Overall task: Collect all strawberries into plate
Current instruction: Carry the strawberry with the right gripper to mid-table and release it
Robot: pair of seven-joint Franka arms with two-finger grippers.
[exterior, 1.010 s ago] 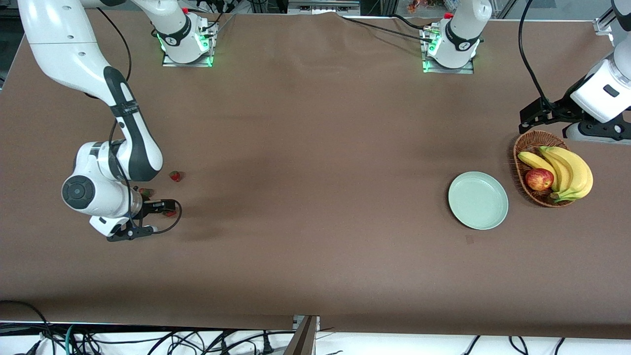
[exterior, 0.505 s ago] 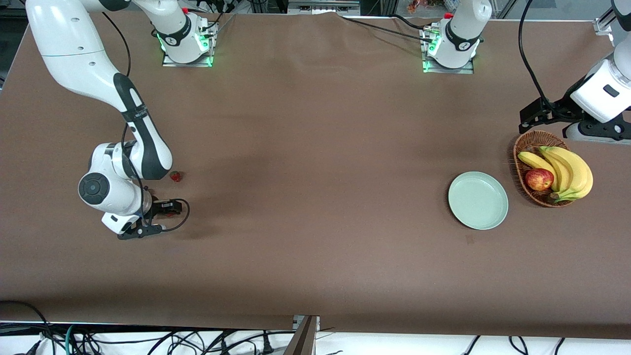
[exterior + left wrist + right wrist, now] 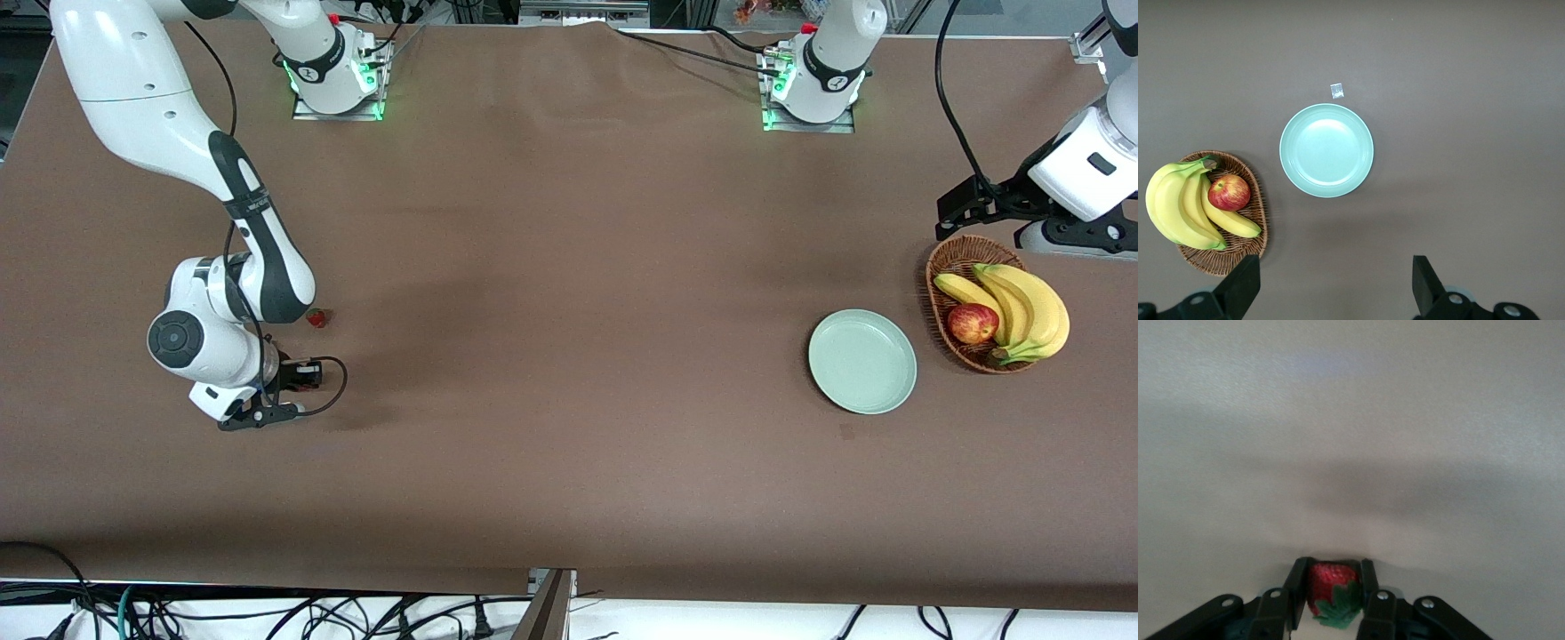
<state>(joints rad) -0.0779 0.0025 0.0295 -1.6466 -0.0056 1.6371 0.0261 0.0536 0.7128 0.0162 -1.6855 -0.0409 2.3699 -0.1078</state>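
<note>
The right gripper [image 3: 1331,597] is down at the table [image 3: 569,400] near the right arm's end, its 2 fingers [image 3: 1296,590] clenched on 1 strawberry [image 3: 1331,590]; the right wrist view shows the red berry pinched between the pads with its green leafy top pointing toward the camera. In the front view the right gripper [image 3: 298,375] is mostly covered by the wrist, so the held berry cannot be made out there. A second strawberry [image 3: 316,317] lies on the table just beside the right arm's forearm, farther from the front camera than the gripper. A third berry is not visible in any view. The plate [image 3: 861,361], pale mint-green, sits bare toward the left arm's end of the table, well apart from the berries. Just beside it stands a wicker basket [image 3: 951,267] holding bananas [image 3: 1031,307] and a red apple [image 3: 972,323]. The left arm waits with the left gripper [image 3: 1331,293] released, its fingers wide apart, high over the table near the plate [image 3: 1326,150] and basket [image 3: 1238,250].
</note>
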